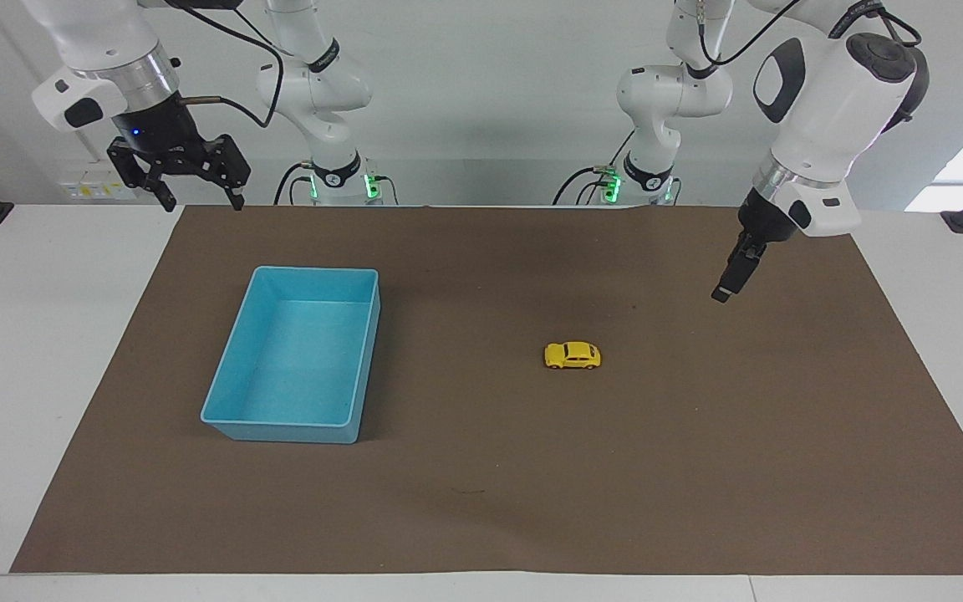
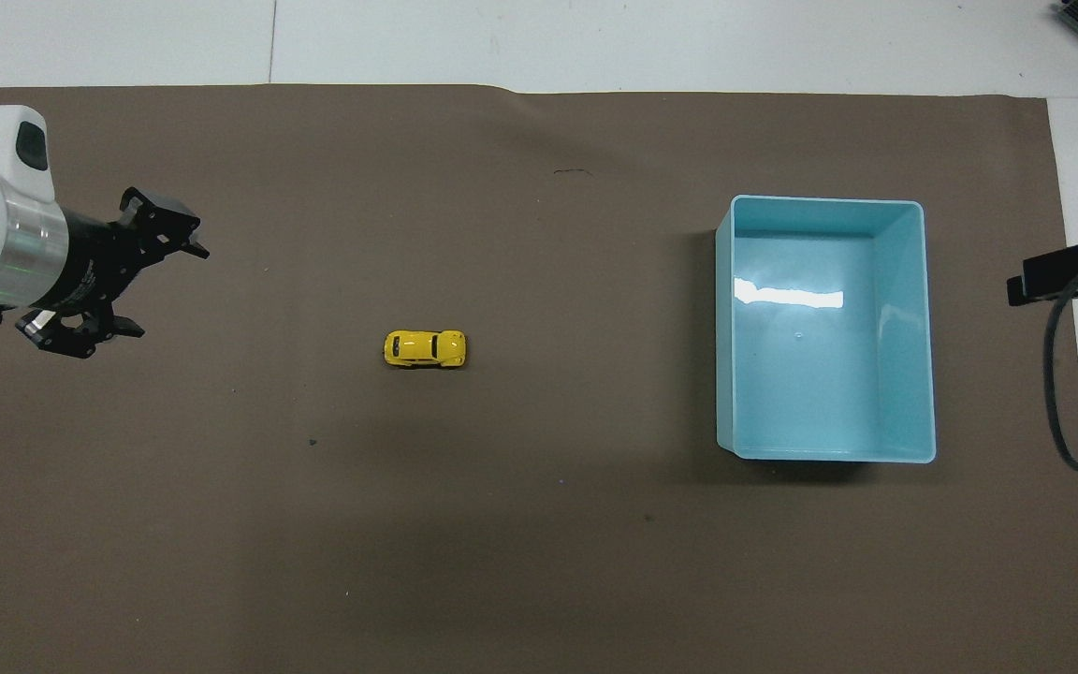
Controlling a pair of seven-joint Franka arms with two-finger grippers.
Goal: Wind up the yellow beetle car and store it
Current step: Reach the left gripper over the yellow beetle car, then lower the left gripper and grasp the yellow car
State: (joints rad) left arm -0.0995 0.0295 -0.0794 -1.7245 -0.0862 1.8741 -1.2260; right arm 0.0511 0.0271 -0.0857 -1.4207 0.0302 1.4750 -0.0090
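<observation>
the car (image 1: 572, 355) (image 2: 424, 348) is seen on its wheels on the brown mat (image 1: 481, 502) (image 2: 520, 524) that covers the tabletop (image 1: 22, 351) (image 2: 595, 37), near the mat's middle and somewhat toward the left arm's end. nothing is touching it.

the blue tray (image 1: 222, 401) (image 2: 918, 328) is set on the mat toward the right arm's end, well apart from the car, with nothing in it.

the left hand (image 1: 724, 288) (image 2: 165, 281) is held in the air over bare mat at the left arm's end, pointed down and inward toward the car but well apart from it. in the overhead view its two fingers (image 2: 188, 225) are seen spread wide, with nothing between them.

the right hand (image 1: 197, 196) is held high over the mat's edge at the right arm's end, where that arm waits. its fingers are spread apart and nothing is held.
</observation>
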